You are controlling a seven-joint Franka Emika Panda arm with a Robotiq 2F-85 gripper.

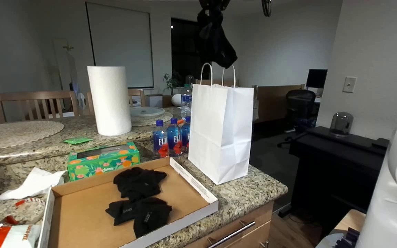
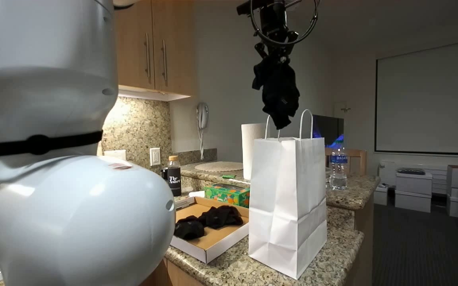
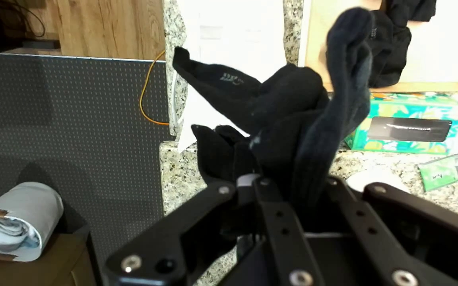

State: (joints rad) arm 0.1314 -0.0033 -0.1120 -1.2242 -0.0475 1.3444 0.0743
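In an exterior view, a round woven placemat [image 1: 19, 132] lay at the left on the raised ledge [image 1: 81, 127] behind the counter [image 1: 264, 187]. Lower down, a red and white packet [image 1: 9, 237] and a crumpled tissue [image 1: 34, 184] lay left of a shallow cardboard tray [image 1: 81, 213], which sat along the counter's front edge. In the tray were two sock bundles [image 1: 140, 182], close together, one near its back edge, the other nearer its front edge. A flowered tissue box [image 1: 103, 160] stood just behind the tray's back edge; above it, a green packet [image 1: 78, 140] and an upright paper towel roll [image 1: 110, 101] were on the ledge. Three blue-capped bottles [image 1: 160, 139] stood near the tray's back right corner.

Next came a white paper bag [image 1: 212, 137], upright near the counter's right corner, just beside the tray, its handles raised. Above it, the gripper [image 2: 280, 57] was pinched narrow around a bunch of black socks [image 2: 282, 93]. They hung over the bag's mouth, the lowest end about level with the handle tops; whether it touched a handle could not be told. At the far right showed part of the white robot arm [image 1: 391, 172].
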